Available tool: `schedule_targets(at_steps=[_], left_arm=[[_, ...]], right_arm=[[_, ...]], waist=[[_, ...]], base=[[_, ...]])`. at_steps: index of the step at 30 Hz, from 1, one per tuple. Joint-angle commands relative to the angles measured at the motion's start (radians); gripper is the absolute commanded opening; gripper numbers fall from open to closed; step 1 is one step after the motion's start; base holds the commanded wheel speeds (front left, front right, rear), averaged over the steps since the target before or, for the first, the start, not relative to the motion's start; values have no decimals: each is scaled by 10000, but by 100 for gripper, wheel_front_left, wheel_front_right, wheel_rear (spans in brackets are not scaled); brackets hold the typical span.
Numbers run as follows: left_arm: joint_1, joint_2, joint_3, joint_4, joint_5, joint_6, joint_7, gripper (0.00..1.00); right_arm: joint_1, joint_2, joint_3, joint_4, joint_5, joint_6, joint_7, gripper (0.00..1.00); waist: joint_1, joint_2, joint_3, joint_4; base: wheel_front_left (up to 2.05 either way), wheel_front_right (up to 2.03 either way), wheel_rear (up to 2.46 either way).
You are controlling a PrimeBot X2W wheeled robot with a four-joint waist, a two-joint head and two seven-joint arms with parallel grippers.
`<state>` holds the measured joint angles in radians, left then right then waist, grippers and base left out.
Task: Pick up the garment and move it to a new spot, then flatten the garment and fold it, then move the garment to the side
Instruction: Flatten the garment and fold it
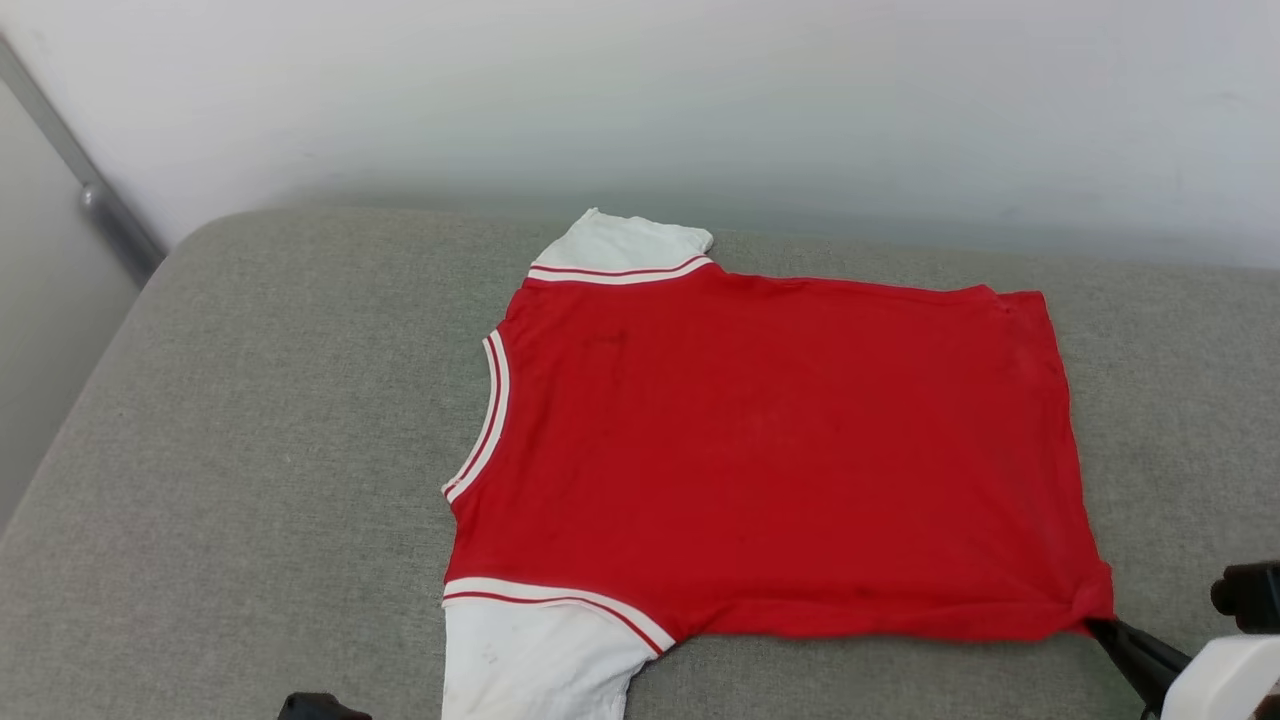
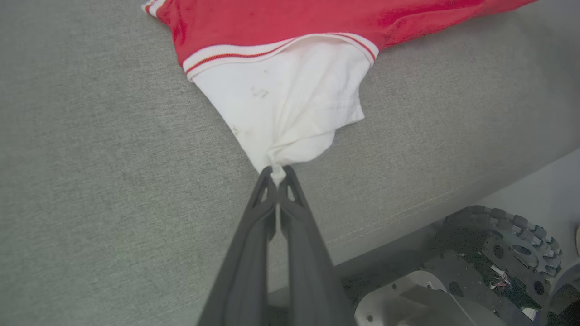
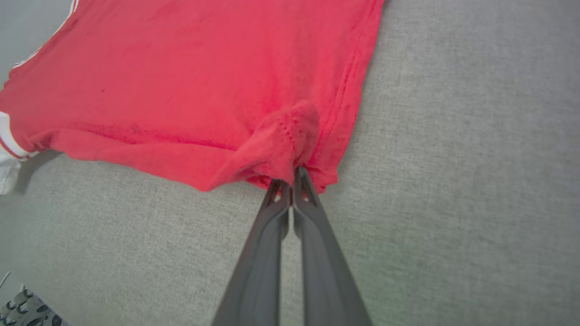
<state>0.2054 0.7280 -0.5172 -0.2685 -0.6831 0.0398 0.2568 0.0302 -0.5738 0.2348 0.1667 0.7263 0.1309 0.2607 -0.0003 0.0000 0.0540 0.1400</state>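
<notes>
The garment (image 1: 760,450), a red jersey with white sleeves and striped trim, lies spread flat on the grey cushion, collar to the left, plain side up; no lettering shows. My left gripper (image 2: 277,174) is shut on the tip of the near white sleeve (image 2: 290,108), which is pulled to a point. My right gripper (image 3: 290,176) is shut on the near bottom corner of the red hem (image 3: 290,131), bunching it. In the head view the right gripper's fingers (image 1: 1135,650) meet that corner at the lower right.
The grey cushion (image 1: 250,450) runs wide to the left and right of the garment. A white wall (image 1: 700,90) rises behind it. The cushion's front edge and my wheeled base (image 2: 498,253) lie below the left gripper.
</notes>
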Motion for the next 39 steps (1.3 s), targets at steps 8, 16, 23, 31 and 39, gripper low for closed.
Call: schedule_targets(at_steps=[8,16,23,31,39], left_arm=[[4,505,184,-841,271,-123,-223,0],[-967,534,1002,-1251,445,-111,-1023,0],[-2551,419,1239,-954,762,-474,-1214,0],[-4588,-145,1214,473,1133,-746,-1397,0],[-6190,-596,693,2181,1313,-1191,-1060,0]], right_arm=[[1123,121,-926,-1402,104,-3,563,0],[499,272,-1245,-2270,-138,-4,1000,0],[-469,352,-1421,-2384,-528,-4,1443,0],[-1744,526,-1358,-1882,-916,-4,1822,0],[-2732,694,-1154,-1226,-1477,-4,2145,0]], waist=[[3,0,147,-90],[3,0,762,-252],[3,0,1712,-347],[3,0,2591,-508],[3,0,3221,-623]], base=[[0,0,0],[0,0,0],[0,0,0],[0,0,0],[0,0,0]])
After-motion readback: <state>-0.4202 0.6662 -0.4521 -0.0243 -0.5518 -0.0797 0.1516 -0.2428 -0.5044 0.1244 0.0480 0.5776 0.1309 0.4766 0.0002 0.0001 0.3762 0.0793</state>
